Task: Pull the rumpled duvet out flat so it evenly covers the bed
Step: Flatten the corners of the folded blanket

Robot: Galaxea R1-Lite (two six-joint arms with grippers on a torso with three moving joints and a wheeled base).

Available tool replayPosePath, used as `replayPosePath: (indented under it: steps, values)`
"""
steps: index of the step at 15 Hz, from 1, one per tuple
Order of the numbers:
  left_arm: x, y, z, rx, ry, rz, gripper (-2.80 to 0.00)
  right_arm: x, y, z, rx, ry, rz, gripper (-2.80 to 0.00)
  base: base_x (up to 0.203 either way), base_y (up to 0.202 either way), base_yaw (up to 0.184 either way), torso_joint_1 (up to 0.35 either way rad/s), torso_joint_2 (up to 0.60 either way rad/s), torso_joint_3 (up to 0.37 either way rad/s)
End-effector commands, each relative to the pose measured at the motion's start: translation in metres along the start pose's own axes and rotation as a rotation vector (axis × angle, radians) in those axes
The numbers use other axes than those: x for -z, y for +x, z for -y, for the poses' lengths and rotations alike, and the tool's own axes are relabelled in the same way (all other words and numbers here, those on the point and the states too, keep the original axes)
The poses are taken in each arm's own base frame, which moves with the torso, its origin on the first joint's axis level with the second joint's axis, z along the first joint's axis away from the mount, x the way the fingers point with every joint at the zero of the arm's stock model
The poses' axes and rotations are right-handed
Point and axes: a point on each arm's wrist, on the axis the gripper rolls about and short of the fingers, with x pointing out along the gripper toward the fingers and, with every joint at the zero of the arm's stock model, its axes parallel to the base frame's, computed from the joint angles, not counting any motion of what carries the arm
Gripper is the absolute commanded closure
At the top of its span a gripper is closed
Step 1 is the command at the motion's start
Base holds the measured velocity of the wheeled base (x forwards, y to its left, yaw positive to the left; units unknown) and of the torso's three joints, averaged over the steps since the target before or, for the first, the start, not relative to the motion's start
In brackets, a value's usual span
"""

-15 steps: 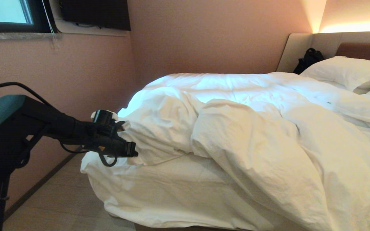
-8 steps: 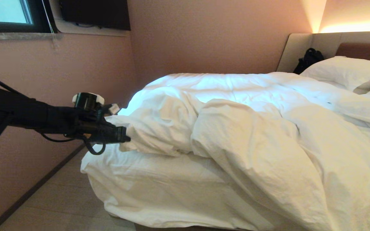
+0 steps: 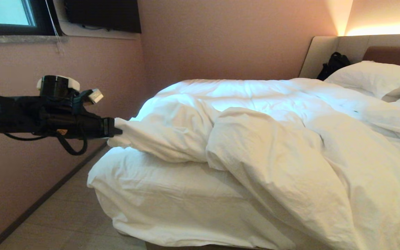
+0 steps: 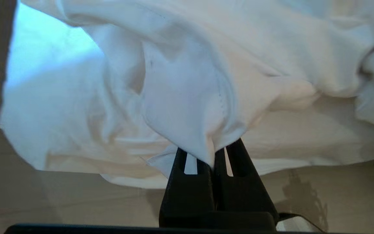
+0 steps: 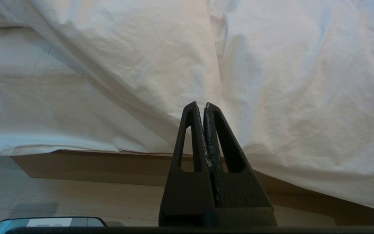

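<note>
Nearest me, low by the bedside, the right tool [image 5: 204, 105] hangs idle, its two black, slotted, wedge-shaped fingers pressed together on nothing, the scuffed inner pads meeting. Just beyond its tips the duvet [image 5: 287, 97] spills in soft creased folds over the tan wooden base of the bed [image 5: 86, 165], above pale smooth floor tiles [image 5: 76, 201].

Out to the left, the left tool [image 3: 116, 131] reaches level from its black arm at the foot corner, clamped on a pinched corner of the duvet [image 3: 255, 146]. In the wrist view the stitched hem of the cotton cover is wedged between the fingers [image 4: 187, 182], the cloth drawn into a taut peak that fans out into puffy, wrinkled bulk. That corner is lifted clear of the thin sheet on the mattress [image 3: 172, 205], which shows bare and lightly rumpled beneath it.

Farther on, the duvet lies heaped in thick rolls along the bed, toward plump pillows [image 3: 377, 78] against the brown padded headboard [image 3: 392, 53].
</note>
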Motion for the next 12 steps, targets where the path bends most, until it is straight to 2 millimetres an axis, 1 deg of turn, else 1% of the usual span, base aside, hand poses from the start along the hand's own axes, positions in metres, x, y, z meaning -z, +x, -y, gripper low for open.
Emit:
replayPosePath:
  steps: [1,2,4,5,7,11,12]
  values:
    - [-0.007,-0.020,0.005,-0.004,0.012,0.045,0.00,0.000,0.000,0.000,0.000,0.000,0.001,0.00,0.000,0.000,0.000,0.000,0.00,0.000]
    - [-0.009,-0.028,0.007,-0.007,0.017,0.061,0.00,0.000,0.000,0.000,0.000,0.000,-0.001,0.00,0.000,0.000,0.000,0.000,0.00,0.000]
    - [-0.011,-0.037,0.008,-0.013,0.021,0.081,0.00,0.000,0.000,0.000,0.000,0.000,0.001,0.00,0.000,0.000,0.000,0.000,0.00,0.000]
    - [-0.014,-0.045,0.009,-0.019,0.025,0.102,0.00,0.000,0.000,0.000,0.000,0.000,0.001,0.00,0.000,0.000,0.000,0.000,0.00,0.000]
    - [-0.017,-0.060,0.007,-0.038,0.026,0.136,0.00,0.000,0.000,0.000,0.000,0.000,0.001,0.00,0.000,0.000,0.000,0.000,0.00,0.000]
    - [-0.023,-0.084,-0.003,-0.085,0.020,0.198,0.00,0.000,0.000,0.000,0.000,0.000,0.001,0.00,0.000,0.000,0.000,0.000,0.00,0.000]
    - [-0.023,-0.084,-0.003,-0.086,0.020,0.199,0.00,0.000,0.000,0.000,0.000,0.000,0.001,0.00,0.000,0.000,0.000,0.000,0.00,0.000]
